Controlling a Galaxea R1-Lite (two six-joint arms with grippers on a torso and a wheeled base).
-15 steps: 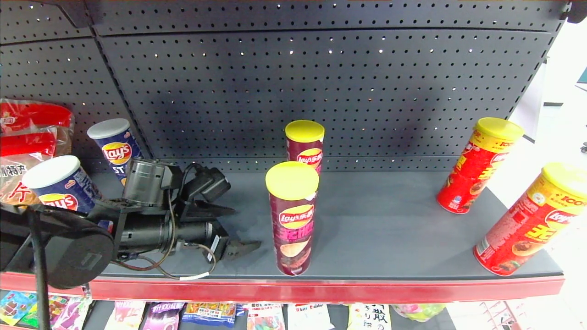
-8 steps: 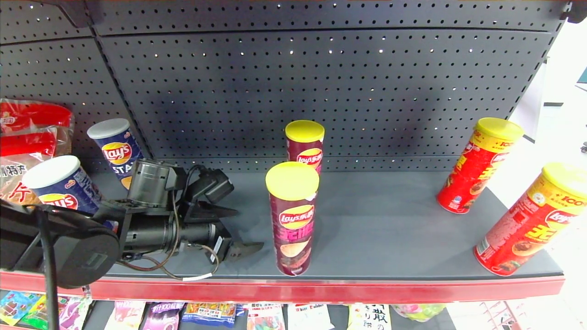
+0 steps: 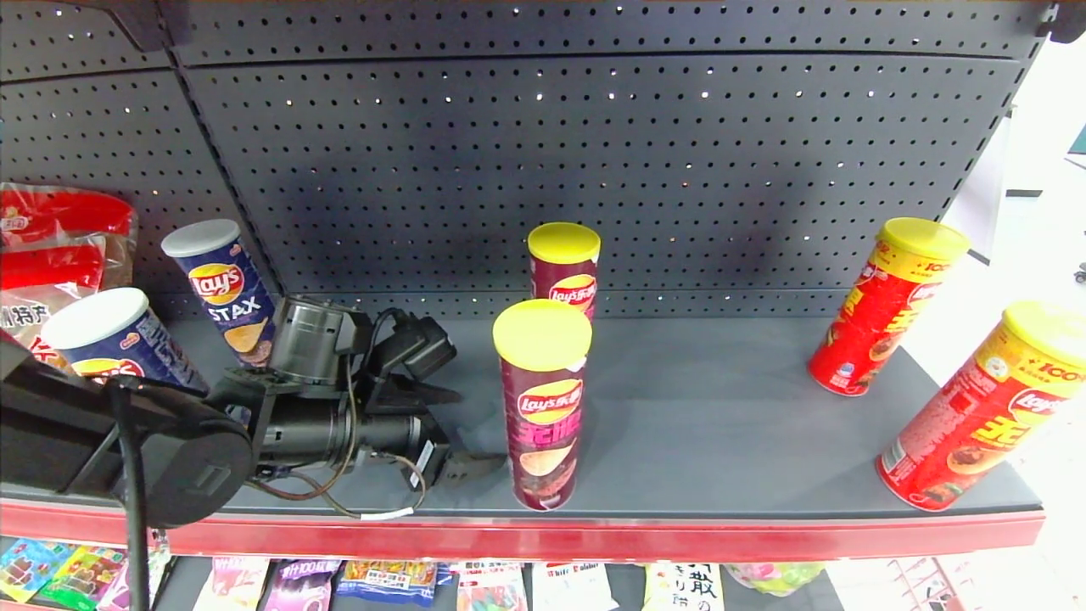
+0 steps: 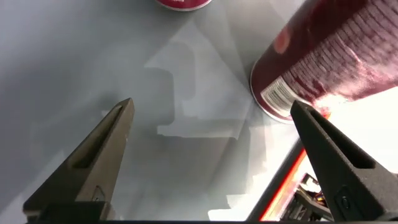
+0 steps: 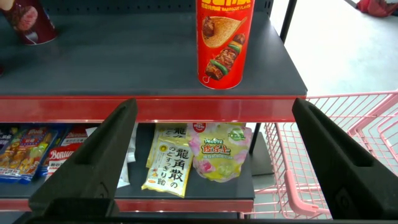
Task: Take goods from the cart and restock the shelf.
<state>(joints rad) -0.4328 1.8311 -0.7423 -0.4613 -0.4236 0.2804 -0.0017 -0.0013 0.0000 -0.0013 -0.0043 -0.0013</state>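
Two maroon chip cans with yellow lids stand mid-shelf, one at the front (image 3: 543, 407) and one behind it (image 3: 564, 267). My left gripper (image 3: 462, 428) lies low over the grey shelf (image 3: 704, 424), just left of the front can, open and holding nothing. In the left wrist view the open left gripper (image 4: 212, 106) points at bare shelf, and the maroon can's base (image 4: 329, 62) stands beyond one finger. My right gripper (image 5: 214, 106) is open and empty in front of the shelf's red edge (image 5: 205, 109), below a red can (image 5: 224, 37).
Two red cans (image 3: 887, 305) (image 3: 984, 407) stand at the shelf's right end. Two blue cans (image 3: 225, 284) (image 3: 110, 339) and red bags (image 3: 51, 246) crowd the left. Snack packets (image 5: 186, 155) fill the lower shelf. A pink cart (image 5: 336, 155) stands to the right.
My left arm has slid to the right along the shelf, bringing its open gripper closer to the front maroon can. The cans have not moved.
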